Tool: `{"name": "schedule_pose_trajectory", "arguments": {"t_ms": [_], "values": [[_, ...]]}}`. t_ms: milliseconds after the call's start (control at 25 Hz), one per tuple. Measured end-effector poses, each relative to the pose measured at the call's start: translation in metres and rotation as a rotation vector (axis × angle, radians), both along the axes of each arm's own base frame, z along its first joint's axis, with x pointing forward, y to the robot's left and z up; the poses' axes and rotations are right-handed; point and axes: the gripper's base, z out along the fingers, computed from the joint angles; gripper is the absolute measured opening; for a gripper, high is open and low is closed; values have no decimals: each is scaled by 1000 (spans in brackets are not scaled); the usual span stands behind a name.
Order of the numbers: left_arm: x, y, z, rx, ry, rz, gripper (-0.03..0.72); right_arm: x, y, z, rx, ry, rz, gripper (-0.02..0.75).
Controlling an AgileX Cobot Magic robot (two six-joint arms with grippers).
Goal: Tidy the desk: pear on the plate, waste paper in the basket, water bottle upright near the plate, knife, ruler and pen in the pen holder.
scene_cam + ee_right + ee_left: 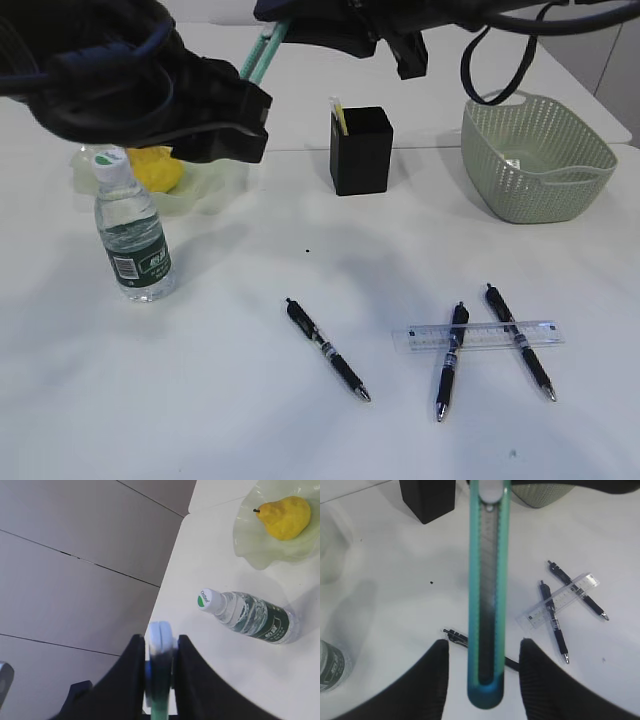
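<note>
- Exterior view: the pen holder [361, 150] stands at the back of the white surface [200, 400], with a thin yellow item sticking out of it.
- The basket [535, 155] sits to the right of the pen holder; what lies inside it is not clear.
- To the left of the pen holder, the pear [155, 168] lies on the plate [215, 185]. The water bottle [133, 235] stands upright in front of the plate.
- In front of the pen holder lie three pens [327, 350]. The ruler [425, 338] rests across the two on the right.
- Above and to the left of the pen holder, the teal knife [265, 50] hangs in the air between the left arm [130, 90] and the right arm [330, 20].
- Left wrist view: the knife runs lengthwise through the left gripper [483, 647]. Its jaws stand apart, with a gap to the handle on both sides. The pen holder is at the upper left, and the pens and ruler lie below it to the right.
- Right wrist view: the right gripper [159, 647] has its jaws closed on the white-tipped end of the knife. Beyond it are the bottle and the pear on its plate.
</note>
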Motion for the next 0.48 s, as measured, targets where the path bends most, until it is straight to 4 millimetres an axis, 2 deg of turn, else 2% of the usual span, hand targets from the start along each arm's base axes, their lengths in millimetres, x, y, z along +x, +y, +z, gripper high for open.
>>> {"name": "schedule_pose_trajectory", "arguments": {"t_ms": [320,480], "values": [[2,3,1,47,-40,-6,497,0,0,0,-2,-7,4,113],[-2,11,6,87,-55,4,534,0,0,0,-3,-11,4,113]]}}
